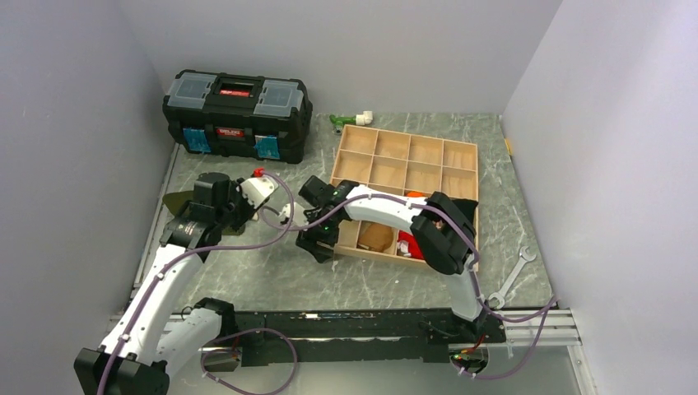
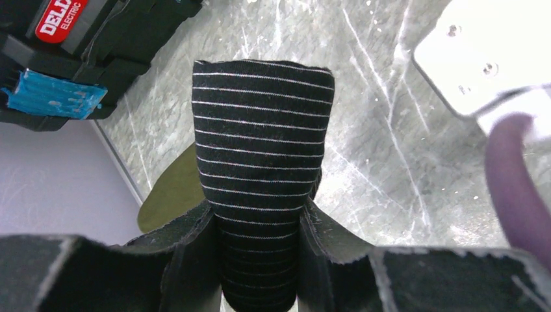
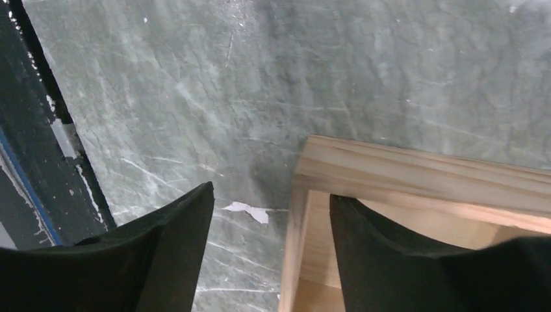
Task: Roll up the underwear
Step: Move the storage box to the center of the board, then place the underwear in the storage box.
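Note:
The underwear is a black knit with fine grey stripes, folded into a narrow thick bundle. My left gripper is shut on its near end, and the far end sticks out over the grey table. In the top view the left gripper is at the left of the table and hides the underwear. My right gripper is open and empty. Its left finger is over the table and its right finger over the corner of the wooden tray. In the top view it is at the tray's near left corner.
An olive green garment lies under my left gripper, near the left wall. A black toolbox stands at the back left. The wooden compartment tray holds red and brown items. A wrench lies at the right.

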`<act>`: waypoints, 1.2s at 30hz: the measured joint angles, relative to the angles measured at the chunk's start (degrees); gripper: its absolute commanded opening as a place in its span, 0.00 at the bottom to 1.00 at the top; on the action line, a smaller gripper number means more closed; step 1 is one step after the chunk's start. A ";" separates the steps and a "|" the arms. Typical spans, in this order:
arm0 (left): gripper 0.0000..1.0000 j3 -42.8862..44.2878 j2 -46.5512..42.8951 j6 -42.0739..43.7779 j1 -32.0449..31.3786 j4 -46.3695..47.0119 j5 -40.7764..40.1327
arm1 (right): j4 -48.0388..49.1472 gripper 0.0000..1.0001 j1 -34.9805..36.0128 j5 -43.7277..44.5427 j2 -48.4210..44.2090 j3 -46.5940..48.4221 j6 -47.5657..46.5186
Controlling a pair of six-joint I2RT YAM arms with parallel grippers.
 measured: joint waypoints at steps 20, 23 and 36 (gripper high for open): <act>0.00 0.57 12.66 -3.21 -23.85 14.99 -5.92 | -3.63 0.81 -31.67 -17.33 -23.47 -9.60 -5.31; 0.00 1.27 16.70 -1.97 -28.20 17.66 -8.94 | -3.32 0.81 -35.74 -17.77 -27.34 -13.84 -5.68; 0.00 2.10 31.28 6.91 -42.86 33.05 -23.93 | -1.27 0.81 -51.80 -21.75 -35.93 -23.71 -5.84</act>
